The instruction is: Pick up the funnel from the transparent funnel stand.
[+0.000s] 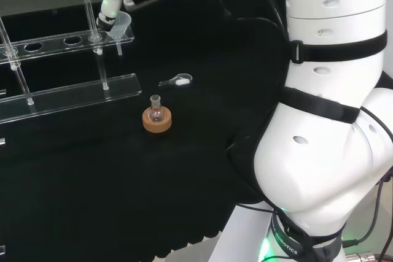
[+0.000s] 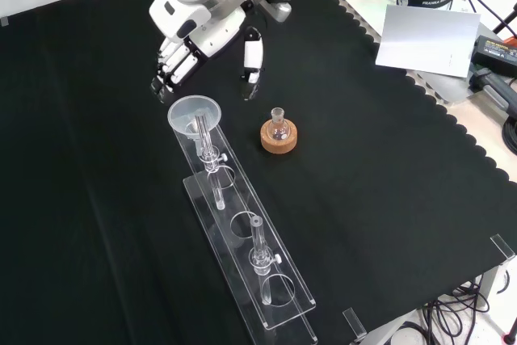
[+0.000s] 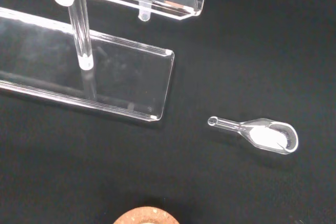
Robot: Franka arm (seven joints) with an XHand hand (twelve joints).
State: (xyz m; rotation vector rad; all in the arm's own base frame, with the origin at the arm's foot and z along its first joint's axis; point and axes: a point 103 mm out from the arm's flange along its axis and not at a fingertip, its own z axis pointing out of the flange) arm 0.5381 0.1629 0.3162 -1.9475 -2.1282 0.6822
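Near the counter's far edge in the front view, the hand hovered w/ fingers and thumb spread apart, holding nothing, just above and beyond the funnel. Funnel sat in the end hole of the transparent funnel stand, stem down thru the top shelf. Toward the counter's middle stood a small flask on a cork ring, w/ a small glass scoop of white powder lying nearby on the cloth.
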